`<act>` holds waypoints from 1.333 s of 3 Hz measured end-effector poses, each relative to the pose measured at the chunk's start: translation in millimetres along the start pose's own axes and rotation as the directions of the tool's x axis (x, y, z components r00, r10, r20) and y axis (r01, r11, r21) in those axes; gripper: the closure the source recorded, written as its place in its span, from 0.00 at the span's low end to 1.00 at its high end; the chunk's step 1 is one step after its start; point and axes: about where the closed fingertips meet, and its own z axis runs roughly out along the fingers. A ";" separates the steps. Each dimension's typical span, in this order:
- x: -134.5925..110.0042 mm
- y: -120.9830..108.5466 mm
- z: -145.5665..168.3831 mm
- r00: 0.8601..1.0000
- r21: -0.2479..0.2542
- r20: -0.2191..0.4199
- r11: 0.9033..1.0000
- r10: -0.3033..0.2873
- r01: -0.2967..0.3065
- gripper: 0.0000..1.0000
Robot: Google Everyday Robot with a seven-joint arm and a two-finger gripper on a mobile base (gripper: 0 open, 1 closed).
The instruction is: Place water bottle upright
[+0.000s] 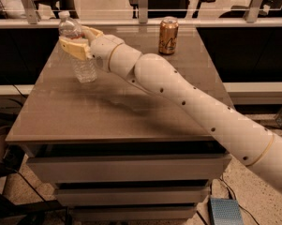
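Office chairs and a glass-panelled rail fill the background of the camera view. In front of them stands a brown, flat-topped counter (131,111) on a grey cabinet of drawers (126,172).

The clear ribbed plastic water bottle with a white cap (84,67) is at the far left corner of the counter. Its long axis is close to vertical, cap up and base down. Its base sits at the counter top or a hair above it; I cannot tell which.

The cream arm (187,97) reaches in from the lower right, and its gripper (79,40) is at the bottle's upper body. The tan fingers (74,48) pinch the bottle from either side, one across the front and one behind.

The coming move seems to turn on that vertical axis. The bottle hangs straight down from the fingers, so it needs a clean release onto its base, not more turning.

A copper-coloured metal drink can (168,35) stands upright, well apart to the right. It carries a dark emblem I cannot read. No label writing on the bottle can be read.
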 end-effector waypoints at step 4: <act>-3.3 4.3 -26.3 0.990 0.054 0.103 0.995 -0.094 0.089 1.00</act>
